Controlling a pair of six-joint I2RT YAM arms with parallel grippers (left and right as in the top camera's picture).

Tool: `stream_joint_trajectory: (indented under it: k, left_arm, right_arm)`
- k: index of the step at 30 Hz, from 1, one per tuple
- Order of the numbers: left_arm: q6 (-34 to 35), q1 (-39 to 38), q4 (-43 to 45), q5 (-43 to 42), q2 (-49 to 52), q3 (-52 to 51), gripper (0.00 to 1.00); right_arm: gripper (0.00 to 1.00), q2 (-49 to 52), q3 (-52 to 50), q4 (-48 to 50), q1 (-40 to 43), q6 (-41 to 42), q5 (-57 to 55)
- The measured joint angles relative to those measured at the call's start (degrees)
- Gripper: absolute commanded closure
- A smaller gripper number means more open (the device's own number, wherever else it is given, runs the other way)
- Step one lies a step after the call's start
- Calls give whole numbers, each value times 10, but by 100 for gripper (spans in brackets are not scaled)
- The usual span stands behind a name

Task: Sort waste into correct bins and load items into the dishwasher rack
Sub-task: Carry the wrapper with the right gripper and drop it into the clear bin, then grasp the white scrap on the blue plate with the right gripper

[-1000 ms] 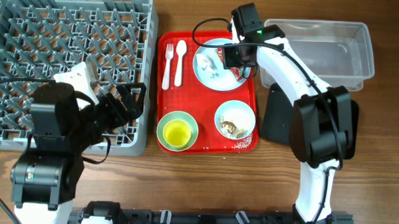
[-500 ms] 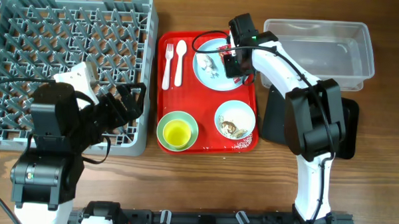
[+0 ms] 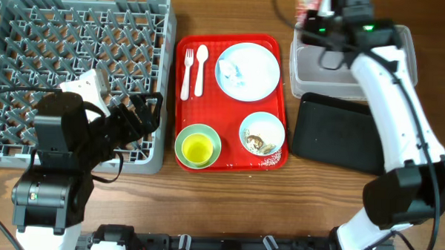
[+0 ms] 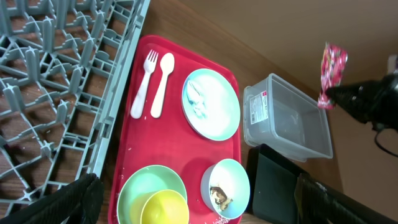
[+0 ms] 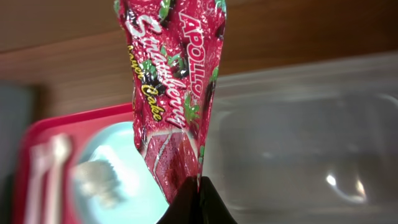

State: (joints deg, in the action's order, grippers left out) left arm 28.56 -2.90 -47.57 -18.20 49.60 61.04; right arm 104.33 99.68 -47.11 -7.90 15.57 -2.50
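Observation:
My right gripper (image 3: 315, 15) is shut on the bottom edge of a red shiny snack wrapper (image 5: 171, 93), which hangs in the air above the far left corner of the clear tub (image 3: 313, 69). In the left wrist view the wrapper (image 4: 333, 65) shows above the tub (image 4: 286, 121). The pale-blue plate (image 3: 247, 71) holds a crumpled whitish wrapper (image 3: 234, 70). The pale-blue bowl (image 3: 262, 134) holds brown food bits. The yellow cup (image 3: 198, 149) sits inside the light-green bowl (image 3: 185, 138). The white fork (image 3: 186, 72) and spoon (image 3: 201, 68) lie side by side. My left gripper (image 3: 142, 118) hangs open over the grey rack's (image 3: 77, 46) front right corner.
All the dishes rest on a red serving tray (image 3: 229, 159) between the rack and the bins. A flat black tray (image 3: 333, 132) lies in front of the clear tub. My right arm (image 3: 390, 94) reaches across both bins.
My right gripper shut on the wrapper at the plate, lifted it and carried it right and back to above the clear tub. The plate now shows whole. The left arm has not moved.

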Motion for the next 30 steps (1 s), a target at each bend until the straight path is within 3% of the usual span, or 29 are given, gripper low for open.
stream_joint_trajectory:
  k: [1,3,4,6,13,20,26,30]
  left_arm:
    - [0,0,0,0,0,0,0]
    - [0,0,0,0,0,0,0]
    - [0,0,0,0,0,0,0]
    - [0,0,0,0,0,0,0]
    - [0,0,0,0,0,0,0]
    - [0,0,0,0,0,0,0]
    - [0,0,0,-2,0,0,0]
    - [0,0,0,-2,0,0,0]
  right_arm:
    - [88,9,-13,-2,18,1,-8]
    - [57,31,-29,-4,37,-3,-14]
    - [46,45,-35,-4,42,-6,-14]
    - [38,63,-45,-5,44,-25,-13]
    - [36,34,-41,3,6,-52,21]
    - [35,16,-35,48,-128,-67,84]
    - [36,120,-35,114,-191,-84,43]
    - [43,195,-37,134,-188,-86,54]
